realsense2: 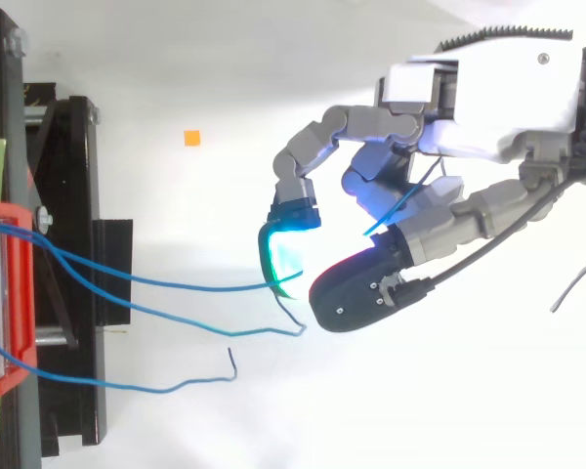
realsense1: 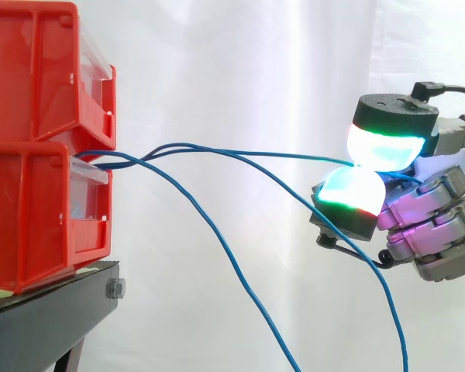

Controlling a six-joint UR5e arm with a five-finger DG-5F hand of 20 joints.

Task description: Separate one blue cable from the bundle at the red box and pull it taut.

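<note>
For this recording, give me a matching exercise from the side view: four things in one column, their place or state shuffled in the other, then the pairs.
Things:
1. red bins
2. black stand
3. upper blue cable
4. lower blue cables

Place or state:
A. hang slack toward the bottom edge
B. under the bins
C. pinched by the robot hand
D. stacked one on the other

Pairs: 1-D, 2-B, 3-C, 4-A
</note>
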